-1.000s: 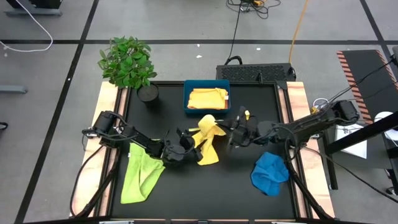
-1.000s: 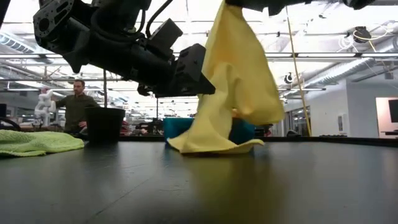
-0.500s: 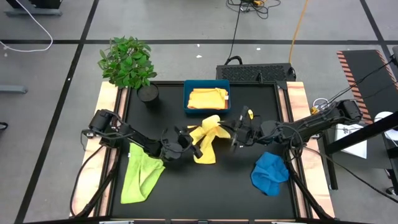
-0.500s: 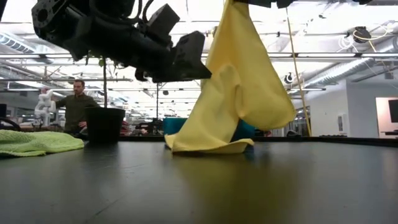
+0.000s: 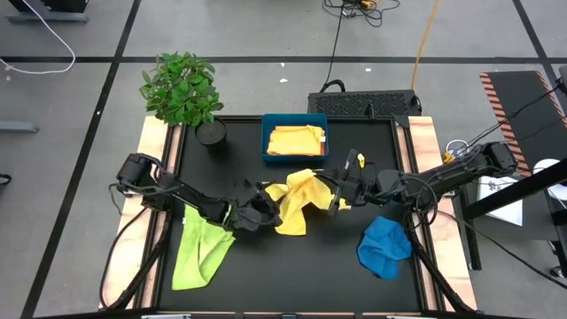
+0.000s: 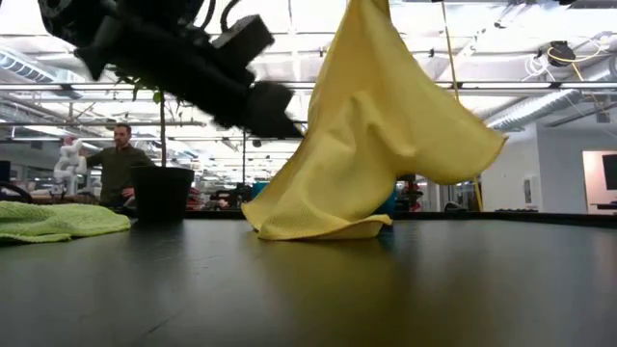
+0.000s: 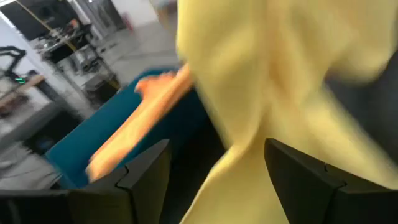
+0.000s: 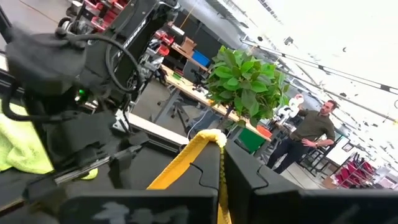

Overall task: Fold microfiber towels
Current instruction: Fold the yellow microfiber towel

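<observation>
Pale yellow towel (hanging, bottom on table)

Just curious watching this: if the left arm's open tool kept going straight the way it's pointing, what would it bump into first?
Most likely the pale yellow towel hanging from the right tool. The left tool points right at it, with the teal tray farther behind. How big the remaining gap is isn't clear.

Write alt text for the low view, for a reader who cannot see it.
A pale yellow towel hangs from above the picture, its lower edge bunched on the dark table. The left tool reaches toward it from the side, open. A lime green towel lies at the far edge, with a person in the room behind.
</observation>
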